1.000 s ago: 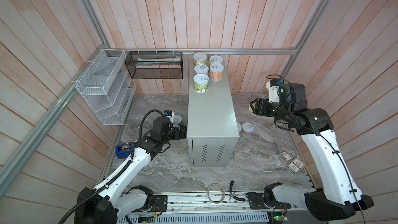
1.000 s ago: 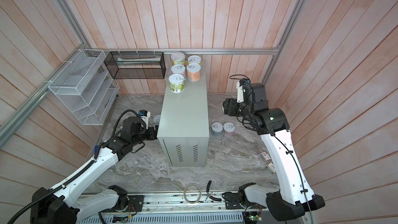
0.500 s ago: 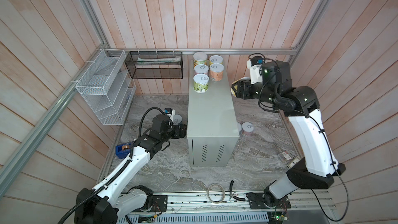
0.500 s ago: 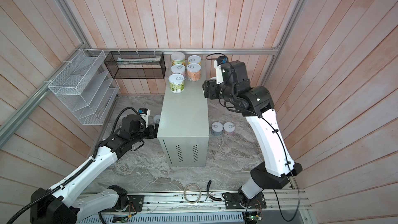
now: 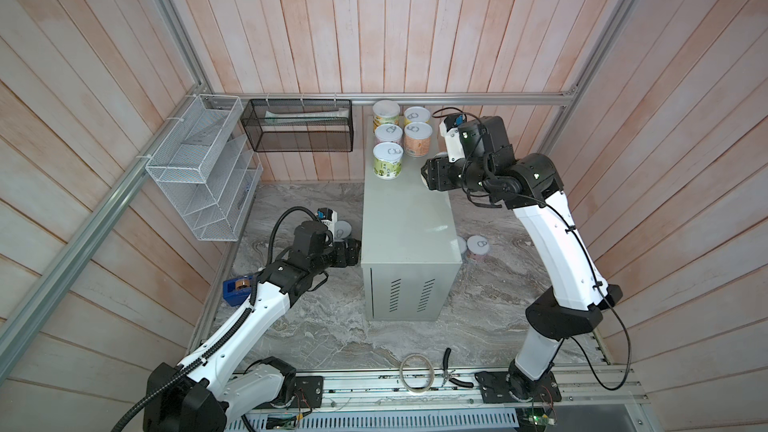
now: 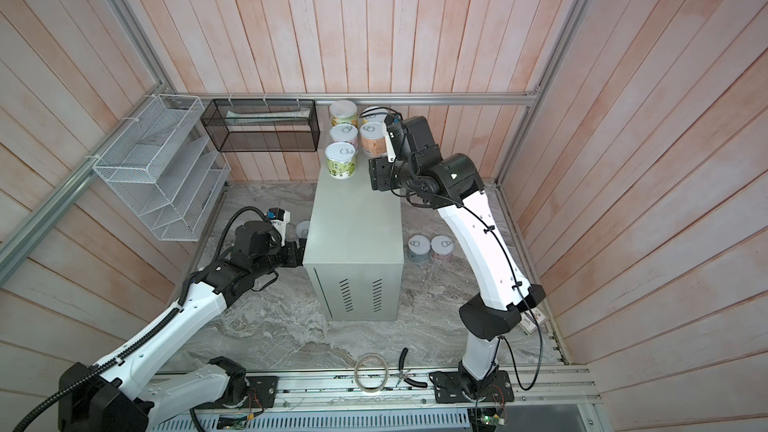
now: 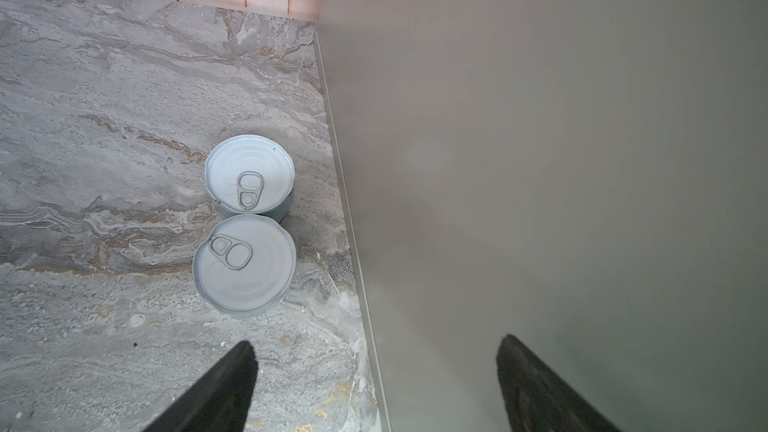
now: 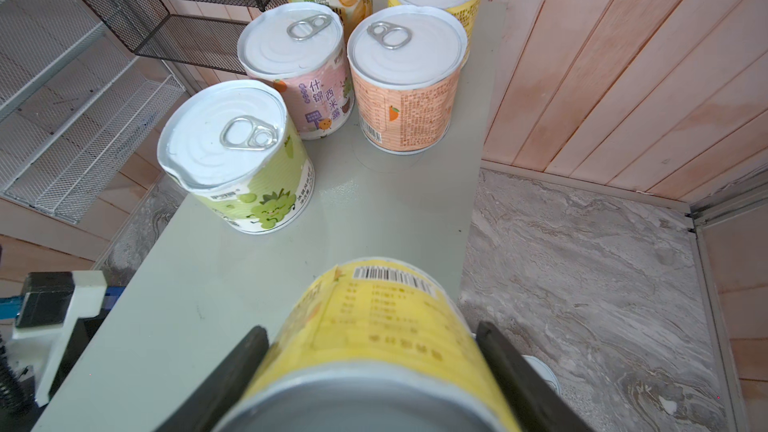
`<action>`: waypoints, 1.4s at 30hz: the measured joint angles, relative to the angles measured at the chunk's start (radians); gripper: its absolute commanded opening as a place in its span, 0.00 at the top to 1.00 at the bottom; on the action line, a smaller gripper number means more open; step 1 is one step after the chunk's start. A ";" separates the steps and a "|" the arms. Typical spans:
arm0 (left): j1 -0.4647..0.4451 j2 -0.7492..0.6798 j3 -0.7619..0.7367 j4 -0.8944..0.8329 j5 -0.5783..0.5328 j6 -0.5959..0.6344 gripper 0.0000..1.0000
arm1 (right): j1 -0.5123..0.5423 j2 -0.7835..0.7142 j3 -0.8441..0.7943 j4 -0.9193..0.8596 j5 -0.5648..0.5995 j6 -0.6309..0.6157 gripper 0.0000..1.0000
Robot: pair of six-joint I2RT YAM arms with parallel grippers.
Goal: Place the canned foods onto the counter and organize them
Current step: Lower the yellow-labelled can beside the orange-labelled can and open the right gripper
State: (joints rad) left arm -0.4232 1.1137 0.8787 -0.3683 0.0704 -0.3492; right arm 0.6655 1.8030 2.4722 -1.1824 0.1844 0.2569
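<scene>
The counter [image 5: 405, 218] is the grey cabinet in the middle of both top views. Several canned foods stand upright at its far end, the nearest a green-labelled can [image 5: 387, 160] [image 8: 237, 155]. My right gripper [image 8: 371, 330] is shut on a yellow can [image 8: 386, 305], lying sideways above the counter's right edge, just short of an orange can [image 8: 405, 89]. My left gripper [image 7: 377, 342] stands open and empty, low against the counter's left wall [image 7: 540, 160]. Two cans [image 7: 249, 174] [image 7: 245, 263] stand just ahead of it on the marble. Two more cans [image 6: 419, 245] [image 6: 441, 245] stand right of the counter.
A white wire rack [image 5: 199, 168] and a black mesh basket [image 5: 299, 126] hang on the left and back walls. A blue tape dispenser [image 5: 237, 288] lies by my left arm. A tape roll [image 5: 415, 371] and pliers [image 5: 451, 371] lie at the front edge.
My right arm has swung left and up from beside the counter, carrying the yellow can over the counter's far right edge. My left arm has barely moved.
</scene>
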 measured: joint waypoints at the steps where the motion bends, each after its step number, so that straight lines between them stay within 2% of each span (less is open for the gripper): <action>1: 0.000 -0.003 0.000 0.000 0.000 -0.002 0.08 | 0.002 0.005 0.003 0.000 0.000 0.000 1.00; 12: 0.000 -0.018 -0.016 0.002 0.000 -0.003 0.08 | 0.018 0.085 0.030 0.001 0.002 -0.006 1.00; 13: 0.000 -0.018 -0.017 0.002 0.000 -0.003 0.08 | 0.018 0.088 0.034 0.002 0.003 -0.007 0.98; 18: 0.000 -0.026 -0.030 0.003 0.000 -0.010 0.08 | 0.018 0.093 0.048 0.000 0.003 -0.012 0.53; 20: 0.000 -0.026 -0.032 0.003 0.000 -0.011 0.08 | 0.018 0.095 0.051 0.000 0.002 -0.015 0.42; 23: 0.000 -0.026 -0.034 0.005 0.000 -0.014 0.08 | 0.018 0.103 0.052 0.000 0.002 -0.016 0.31; 28: 0.000 -0.026 -0.034 0.006 -0.001 -0.014 0.07 | 0.018 0.113 0.060 0.008 0.001 -0.022 0.24; 33: 0.004 -0.026 -0.034 0.006 -0.006 -0.014 0.07 | 0.018 0.119 0.066 0.014 0.001 -0.026 0.20; 42: 0.006 -0.026 -0.034 0.005 -0.023 -0.013 0.07 | 0.017 0.122 0.076 0.058 0.000 -0.045 0.19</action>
State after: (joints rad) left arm -0.4168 1.0878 0.8448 -0.3630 0.0471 -0.3622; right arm 0.6827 1.9247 2.5484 -1.1248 0.1844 0.2115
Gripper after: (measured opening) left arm 0.926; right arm 0.810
